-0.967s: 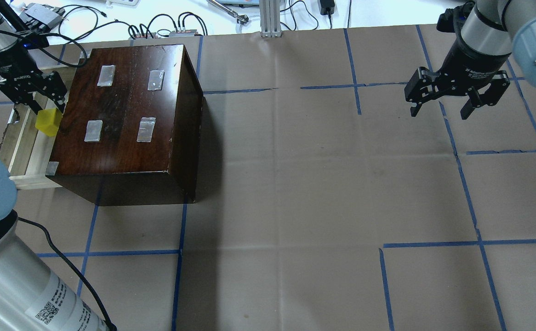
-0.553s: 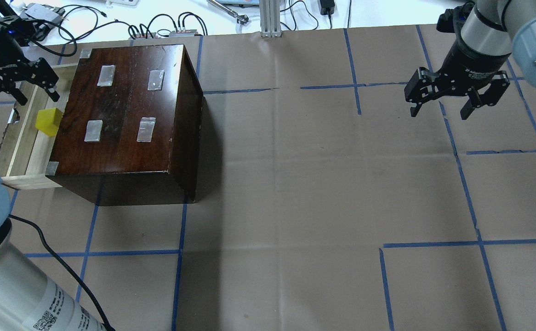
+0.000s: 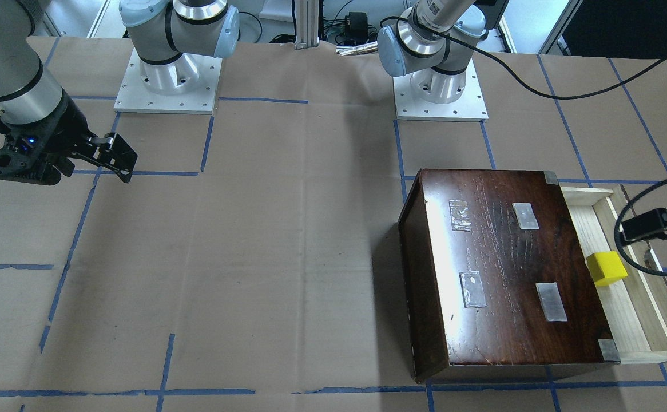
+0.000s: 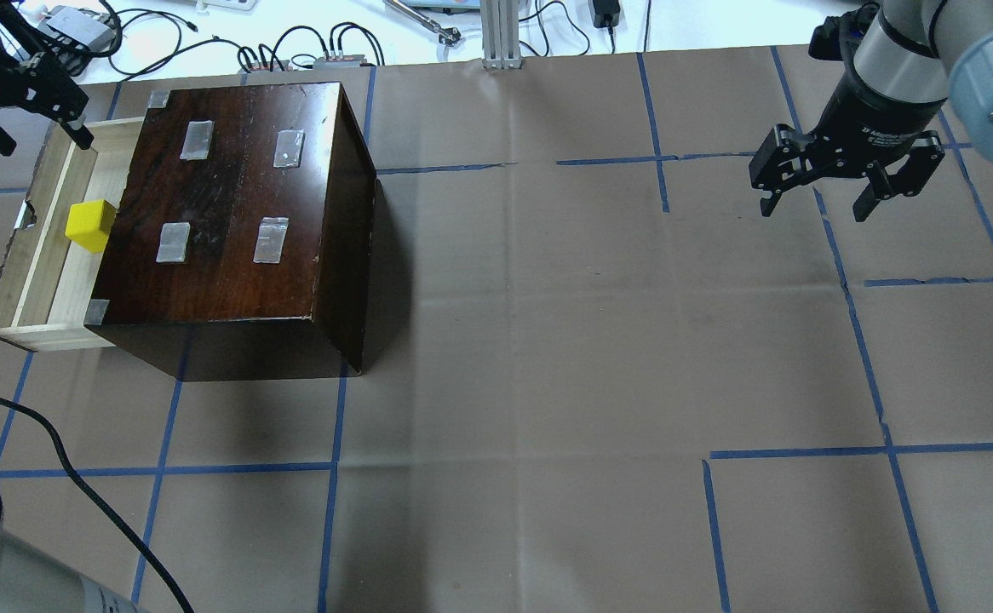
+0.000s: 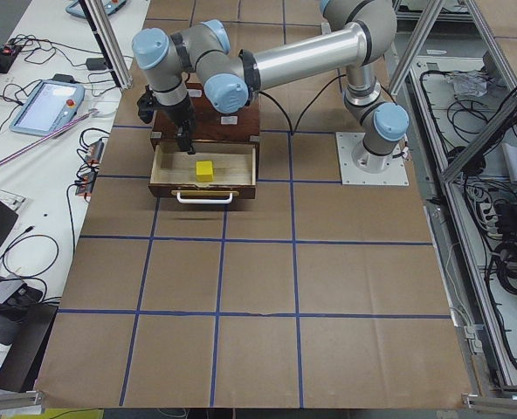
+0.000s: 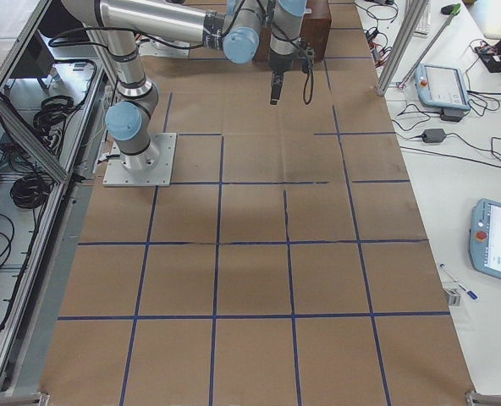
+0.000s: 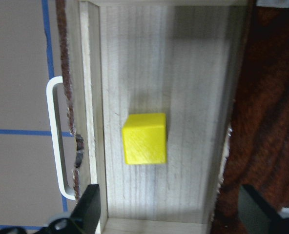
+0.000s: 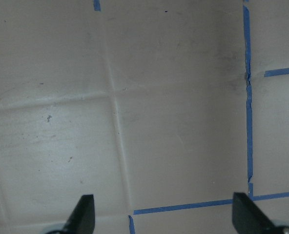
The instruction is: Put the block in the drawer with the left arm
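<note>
The yellow block (image 4: 90, 226) lies on the floor of the open pale wood drawer (image 4: 13, 255), pulled out of the dark brown cabinet (image 4: 232, 204). The left wrist view looks straight down on the block (image 7: 144, 139) in the drawer (image 7: 193, 73), with the white handle (image 7: 54, 141) at the left. My left gripper (image 4: 41, 140) is open and empty, raised above the drawer's far end and apart from the block. My right gripper (image 4: 813, 209) is open and empty above bare paper at the far right. The block (image 3: 607, 268) also shows in the front view.
Brown paper with blue tape lines (image 4: 548, 340) covers the table. Cables and small devices (image 4: 309, 51) lie beyond the far edge. The left arm's black cable (image 4: 79, 485) trails over the near left. Grey tape patches (image 4: 271, 238) sit on the cabinet top.
My left gripper has risen and drawn back from the block toward the far left. The block stays in the drawer. The right arm has not moved.
</note>
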Available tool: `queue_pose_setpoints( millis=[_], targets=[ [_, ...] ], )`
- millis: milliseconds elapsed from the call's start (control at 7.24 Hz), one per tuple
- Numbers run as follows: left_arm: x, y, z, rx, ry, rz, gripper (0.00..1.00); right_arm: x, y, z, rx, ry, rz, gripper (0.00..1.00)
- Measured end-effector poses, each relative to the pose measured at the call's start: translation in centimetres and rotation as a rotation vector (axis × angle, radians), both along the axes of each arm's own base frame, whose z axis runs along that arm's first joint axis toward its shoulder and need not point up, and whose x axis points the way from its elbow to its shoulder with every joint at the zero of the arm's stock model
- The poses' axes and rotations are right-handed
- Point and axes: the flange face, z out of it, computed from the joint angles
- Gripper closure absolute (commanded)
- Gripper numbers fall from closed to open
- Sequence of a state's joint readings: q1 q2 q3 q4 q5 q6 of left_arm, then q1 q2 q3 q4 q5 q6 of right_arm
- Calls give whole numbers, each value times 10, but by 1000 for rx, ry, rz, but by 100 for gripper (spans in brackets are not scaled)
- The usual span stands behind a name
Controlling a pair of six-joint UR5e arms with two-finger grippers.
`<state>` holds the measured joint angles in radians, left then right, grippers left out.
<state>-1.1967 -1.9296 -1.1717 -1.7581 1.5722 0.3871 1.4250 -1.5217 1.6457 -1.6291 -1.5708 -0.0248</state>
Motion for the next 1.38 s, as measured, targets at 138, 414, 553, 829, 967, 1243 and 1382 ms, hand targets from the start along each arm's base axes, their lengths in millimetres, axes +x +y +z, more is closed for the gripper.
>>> queue_pose_setpoints(
  millis=[138,414,553,829,967,1243,1382],
  targets=[
    [-43,14,7,1,35,-16,1,0,0,0,0,0,0,0],
    [-127,38,12,16,41,-6,1,0,0,0,0,0,0,0],
    [-161,51,14,24,32,15,1,0,0,0,0,0,0,0],
    [-190,75,16,35,18,62,1,0,0,0,0,0,0,0],
    [-195,86,15,42,15,77,1,0,0,0,0,0,0,0],
    [-199,105,11,17,-11,73,1,0,0,0,0,0,0,0],
    [-196,109,10,0,-64,60,1,0,0,0,0,0,0,0]
  ],
)
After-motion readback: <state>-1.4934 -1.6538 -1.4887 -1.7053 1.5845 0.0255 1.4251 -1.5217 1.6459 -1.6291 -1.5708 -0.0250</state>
